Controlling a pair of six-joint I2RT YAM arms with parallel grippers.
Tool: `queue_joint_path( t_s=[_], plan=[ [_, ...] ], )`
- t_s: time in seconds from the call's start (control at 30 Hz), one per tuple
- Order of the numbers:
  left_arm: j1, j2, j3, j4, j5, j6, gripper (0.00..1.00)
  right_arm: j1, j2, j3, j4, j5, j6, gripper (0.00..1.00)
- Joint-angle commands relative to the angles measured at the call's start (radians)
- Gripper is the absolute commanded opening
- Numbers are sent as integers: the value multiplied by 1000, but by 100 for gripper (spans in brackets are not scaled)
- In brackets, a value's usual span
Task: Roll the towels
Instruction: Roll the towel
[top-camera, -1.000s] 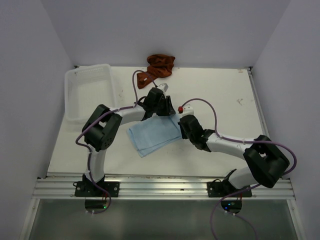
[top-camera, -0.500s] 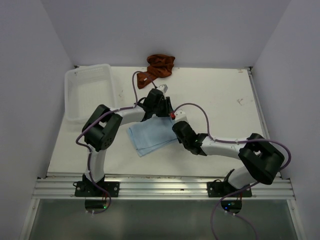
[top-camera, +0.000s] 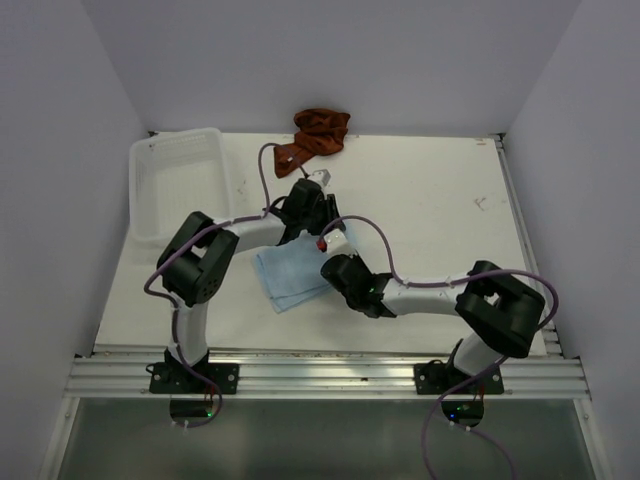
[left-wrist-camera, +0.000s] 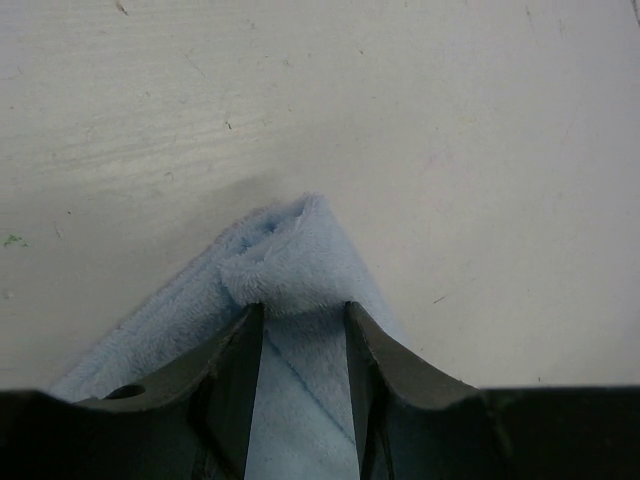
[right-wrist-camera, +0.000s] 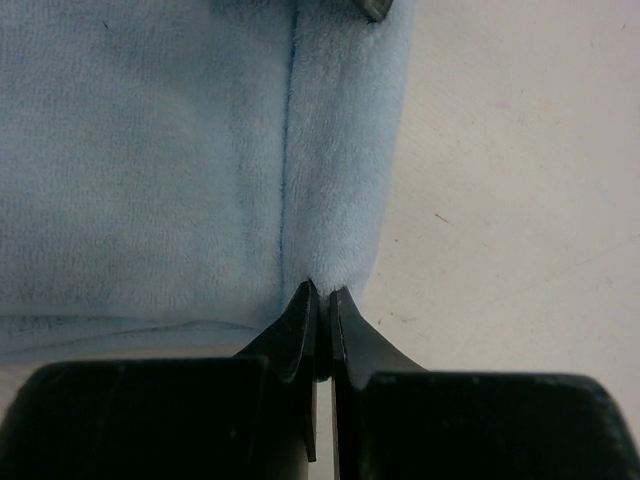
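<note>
Sky-blue towel (top-camera: 285, 275) lies folded, bunched corner between left gripper's parted fingers, edge pinched by closed right gripper (right-wrist-camera: 322, 293).

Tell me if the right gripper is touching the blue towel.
Touching. The right wrist view shows the right gripper, shut, pinching the blue towel at its folded edge.

Colours on your table: pale blue, rust, white, black and purple.

Your blue towel (top-camera: 288, 278) is a plain light sky-blue with no pattern, just a slightly darker line running near one edge. The rust towel (top-camera: 318, 132) is solid reddish-brown. The basket (top-camera: 150, 200) is white mesh, and the table (top-camera: 440, 200) is off-white with faint scuff marks. Your left arm (top-camera: 250, 230) and right arm (top-camera: 425, 293) are white with black joints and trail purple cables (top-camera: 264, 170).
</note>
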Motion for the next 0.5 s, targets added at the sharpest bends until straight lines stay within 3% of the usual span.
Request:
queue_joint_path(
  t_s=[0.0,0.47],
  plan=[
    [16,-77,-26,46,-25,14,42,25,32,53,4,64,-26,0],
    [59,-184,-106,50,-13,16,41,76,142,147,-39,96,-44,0]
  ],
)
